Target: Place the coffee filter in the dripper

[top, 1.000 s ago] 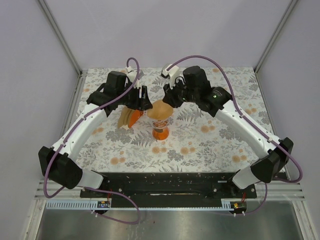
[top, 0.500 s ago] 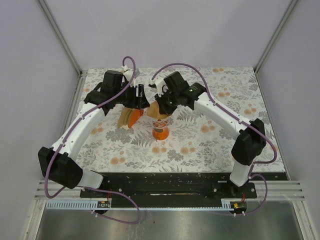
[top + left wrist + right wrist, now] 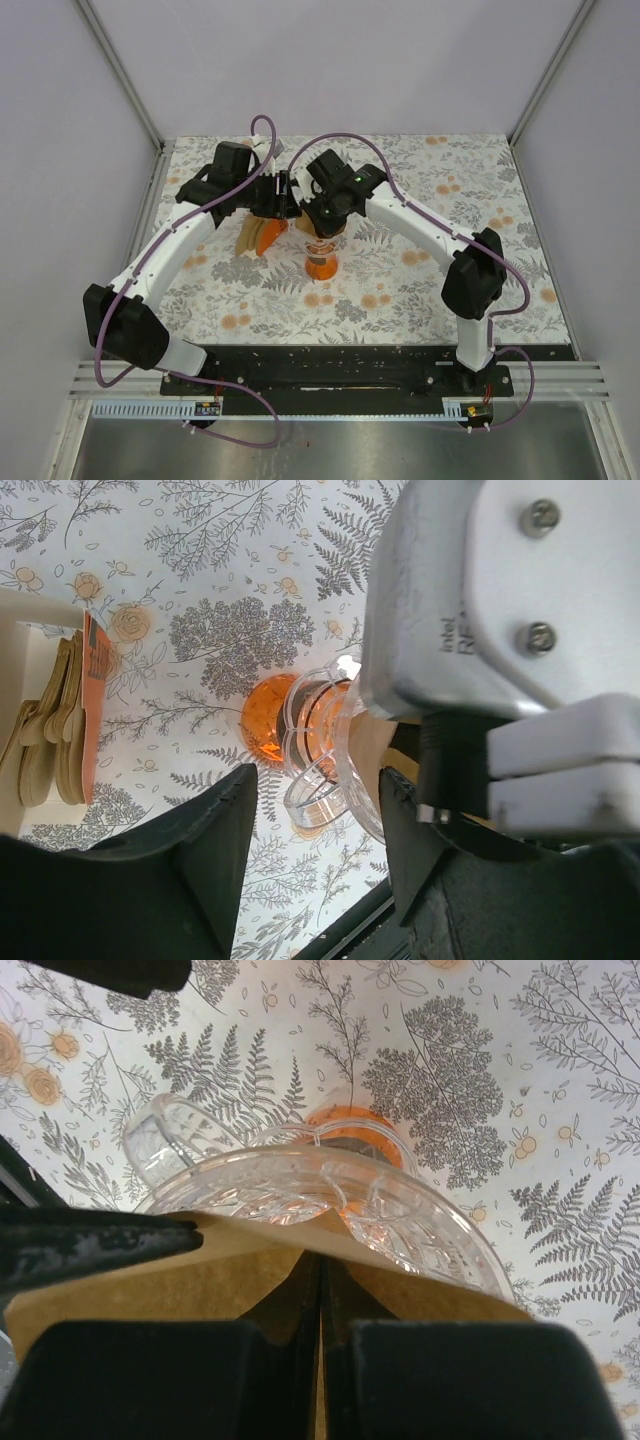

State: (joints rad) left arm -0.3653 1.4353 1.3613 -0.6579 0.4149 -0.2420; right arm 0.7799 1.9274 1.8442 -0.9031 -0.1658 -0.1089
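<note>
The clear ribbed dripper (image 3: 321,262) stands on its orange base mid-table. The light-brown coffee filter (image 3: 150,1290) lies spread in the dripper's (image 3: 400,1210) mouth, its edge rising over the rim. My right gripper (image 3: 320,1260) is shut, pointing down into the cone with its tips against the paper. From above, the right gripper (image 3: 322,215) covers most of the filter (image 3: 303,227). My left gripper (image 3: 315,780) is open beside the dripper (image 3: 310,740), with nothing between its fingers. One left finger (image 3: 100,1240) lies at the filter's left edge.
A thick bundle of brown filters (image 3: 258,238) in an orange holder (image 3: 92,700) sits just left of the dripper, under the left arm. The right wrist camera housing (image 3: 500,600) hangs close to the left gripper. Floral cloth (image 3: 430,290) covers the table.
The right arm has swung left over the dripper and its jaws have shut. It has pressed down onto the filter. The left gripper has barely moved and narrowed slightly.
</note>
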